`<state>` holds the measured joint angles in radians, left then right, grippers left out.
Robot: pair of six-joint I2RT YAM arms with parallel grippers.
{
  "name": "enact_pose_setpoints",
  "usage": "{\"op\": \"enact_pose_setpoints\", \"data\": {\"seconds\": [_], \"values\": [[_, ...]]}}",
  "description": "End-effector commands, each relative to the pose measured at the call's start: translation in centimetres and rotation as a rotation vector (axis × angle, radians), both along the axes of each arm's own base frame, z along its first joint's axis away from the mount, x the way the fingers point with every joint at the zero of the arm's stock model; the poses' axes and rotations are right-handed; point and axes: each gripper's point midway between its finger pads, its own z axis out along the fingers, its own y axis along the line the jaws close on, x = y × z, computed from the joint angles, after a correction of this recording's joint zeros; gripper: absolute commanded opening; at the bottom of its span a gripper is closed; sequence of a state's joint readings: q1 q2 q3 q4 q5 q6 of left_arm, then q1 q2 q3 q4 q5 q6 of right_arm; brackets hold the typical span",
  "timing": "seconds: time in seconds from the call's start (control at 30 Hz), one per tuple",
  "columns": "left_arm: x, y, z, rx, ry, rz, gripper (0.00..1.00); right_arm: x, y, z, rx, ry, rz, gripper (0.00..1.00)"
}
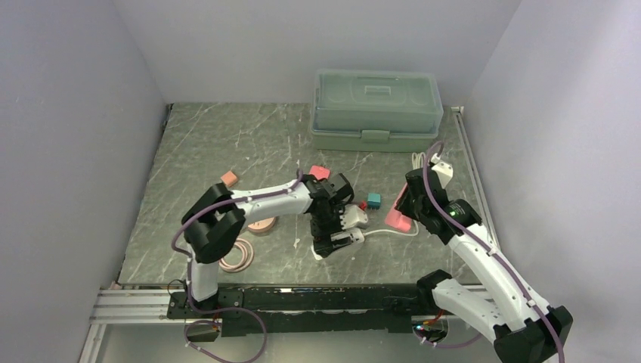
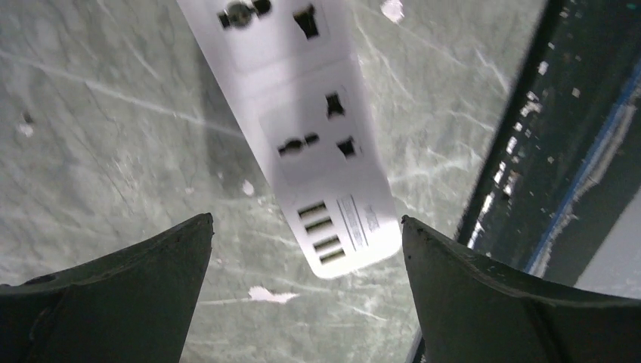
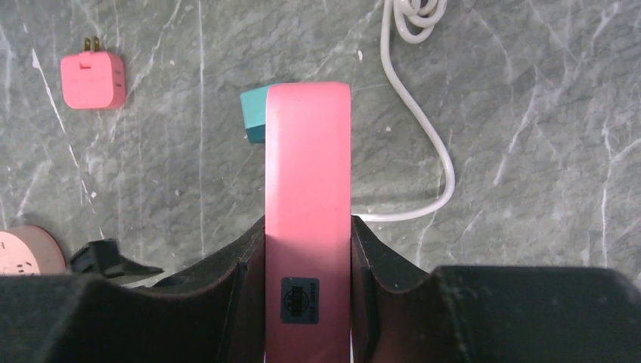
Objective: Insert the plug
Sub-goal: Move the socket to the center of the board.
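Observation:
A white power strip with sockets and several USB slots lies flat on the marble table. My left gripper hangs open just above its USB end, its fingers wide apart and touching nothing. From above, the strip shows beside the left gripper. My right gripper is shut on a long pink bar with a small dark label, held above the table. A pink cube plug with two metal prongs lies loose on the table, seen from above as the plug.
A teal cube sits left of the pink bar. The strip's white cable loops to a coil. A green lidded box stands at the back. A round pink piece, a pink ring coil and a small pink block lie left.

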<state>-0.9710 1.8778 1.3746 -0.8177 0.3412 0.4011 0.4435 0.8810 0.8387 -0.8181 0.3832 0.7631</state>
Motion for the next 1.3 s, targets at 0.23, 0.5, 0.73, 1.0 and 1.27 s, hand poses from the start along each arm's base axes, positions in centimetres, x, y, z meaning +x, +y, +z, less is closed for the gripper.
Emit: {"op": "enact_pose_setpoints", "data": {"seconds": [0.23, 0.5, 0.73, 1.0, 1.27], "values": [[2.5, -3.1, -2.0, 0.042, -0.081, 0.043, 1.00, 0.7, -0.9, 2.3, 0.047, -0.103, -0.011, 0.00], [7.6, 1.1, -3.3, 0.115, -0.179, 0.280, 0.48, 1.1, -0.6, 2.7, 0.100, -0.140, -0.029, 0.00], [11.5, 5.9, -3.2, 0.114, -0.070, 0.613, 0.23, 2.8, 0.6, 3.4, 0.161, -0.216, -0.011, 0.00], [5.0, 2.7, -3.2, 0.072, 0.079, 0.515, 0.41, 5.0, 3.7, 1.9, 0.306, -0.274, 0.042, 0.00], [2.3, 1.9, -2.7, 0.045, 0.170, 0.559, 0.89, 5.4, 5.2, 1.3, 0.431, -0.363, 0.053, 0.00]]}}
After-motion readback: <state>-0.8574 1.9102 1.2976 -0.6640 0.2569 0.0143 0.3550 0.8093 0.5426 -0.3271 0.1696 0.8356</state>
